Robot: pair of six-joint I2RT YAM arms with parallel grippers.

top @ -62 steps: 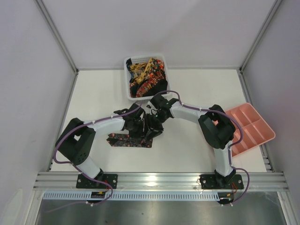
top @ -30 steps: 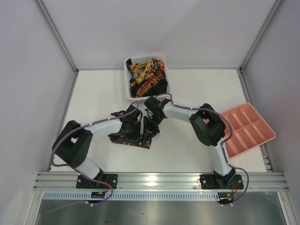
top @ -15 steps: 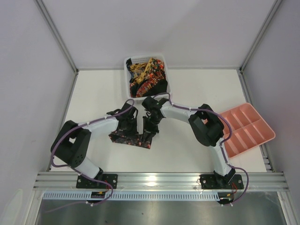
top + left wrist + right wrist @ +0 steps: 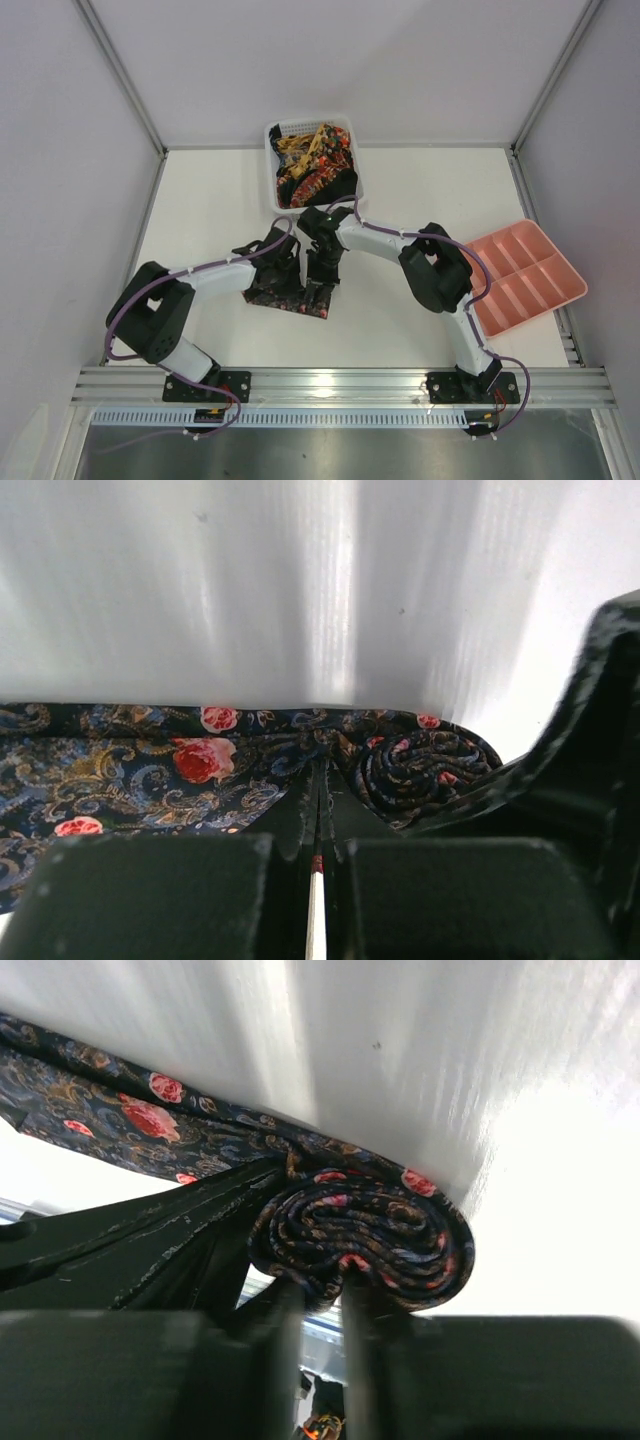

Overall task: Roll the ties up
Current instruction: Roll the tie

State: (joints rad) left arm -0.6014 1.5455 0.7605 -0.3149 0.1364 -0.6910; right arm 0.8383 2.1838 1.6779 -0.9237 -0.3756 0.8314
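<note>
One patterned tie [image 4: 298, 302] lies on the bench [image 4: 200, 210], a little nearer than the white mesh basket [image 4: 310, 119], where the other ties [image 4: 312, 160] sit in a heap. Both arms meet over it. The right hand [image 4: 320, 1295] has its fingers partly closed on the rolled end [image 4: 365, 1235] — a tight spiral of dark cloth with red roses, several turns thick. It appears to grip the coil through the middle, though the exact contact is hidden under the cloth. The left hand [image 4: 318, 785] is fully closed and pinches the flat part of the tie just beside the roll, so the cloth puckers at its tips.

The step in hand is, I judge, to wind more of the flat length onto the coil. To do this well, the left hand should hold the strip taut and straight — not dragging it — while the right turns the roll evenly, edges aligned, so the spiral does not become a cone. The cloth will probably spring loose if the grip opens too early.
</note>
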